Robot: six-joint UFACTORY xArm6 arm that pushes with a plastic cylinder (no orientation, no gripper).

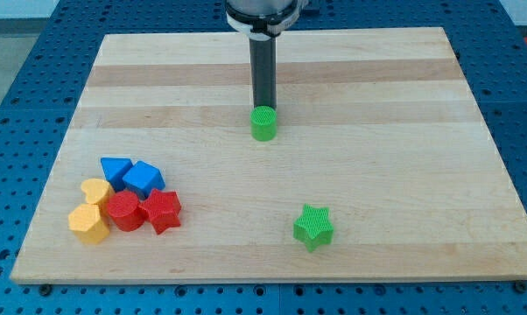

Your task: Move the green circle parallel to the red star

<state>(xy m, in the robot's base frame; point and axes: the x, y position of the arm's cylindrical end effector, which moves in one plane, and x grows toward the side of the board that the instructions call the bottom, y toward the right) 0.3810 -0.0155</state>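
The green circle (263, 123) stands a little above the middle of the wooden board (377, 105). My tip (263, 107) comes down from the view's top and sits just behind the green circle, at its top edge, touching or nearly so. The red star (163, 211) lies at the lower left, at the right end of a cluster of blocks, well to the left of and below the green circle.
The cluster at lower left also holds a red circle (123, 212), a blue triangle (115, 169), a blue cube (143, 178), a yellow heart (95, 191) and a yellow block (89, 223). A green star (313, 227) lies at lower right of centre.
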